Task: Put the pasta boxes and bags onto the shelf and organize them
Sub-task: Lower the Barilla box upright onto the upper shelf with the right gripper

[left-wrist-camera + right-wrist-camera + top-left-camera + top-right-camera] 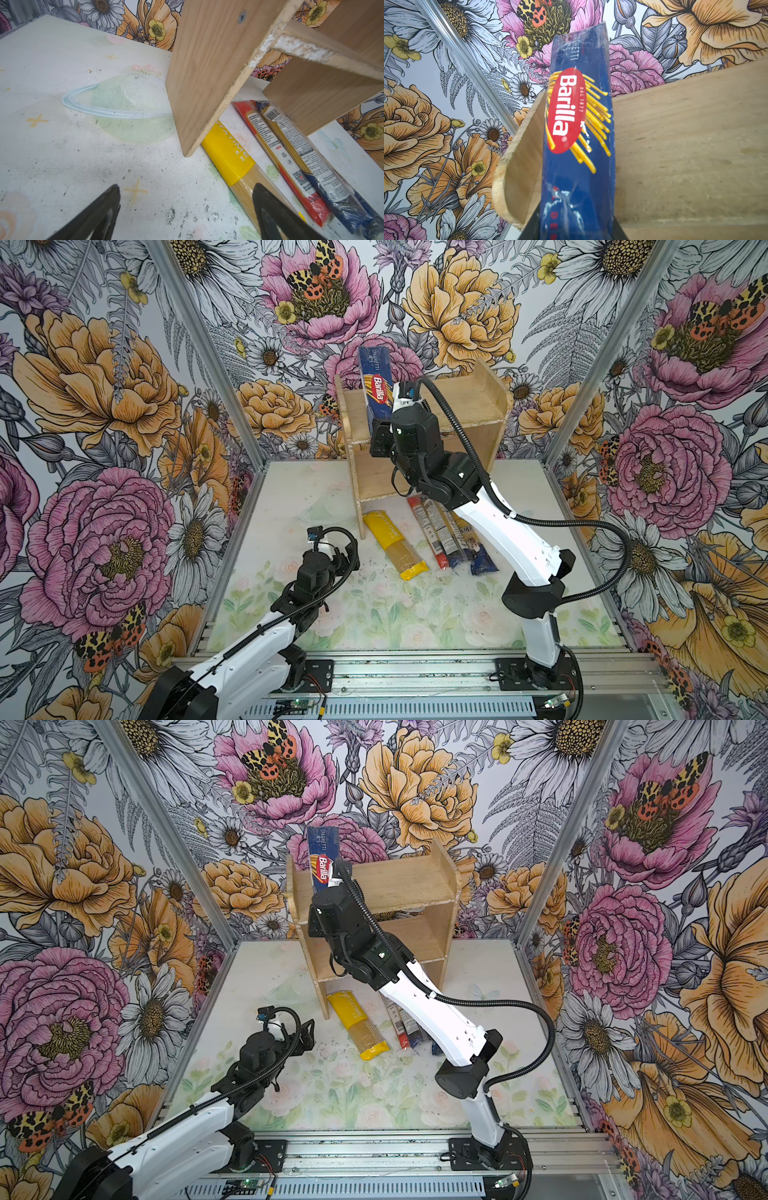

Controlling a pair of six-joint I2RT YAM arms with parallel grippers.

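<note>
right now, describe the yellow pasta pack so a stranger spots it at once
Start at the wooden shelf. Of the packs lying on the table before it, the yellow-ended pack is leftmost, beside the shelf's left panel. Only it has yellow ends; beside it lies the red-ended pack.

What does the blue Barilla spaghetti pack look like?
The Barilla pack is long, narrow, dark blue and glossy, with a red oval logo and pictured yellow spaghetti. It stands nearly upright over the shelf's top board, beside a side panel. The right gripper is shut on its lower end. Whether its bottom rests on the board is hidden.
</note>
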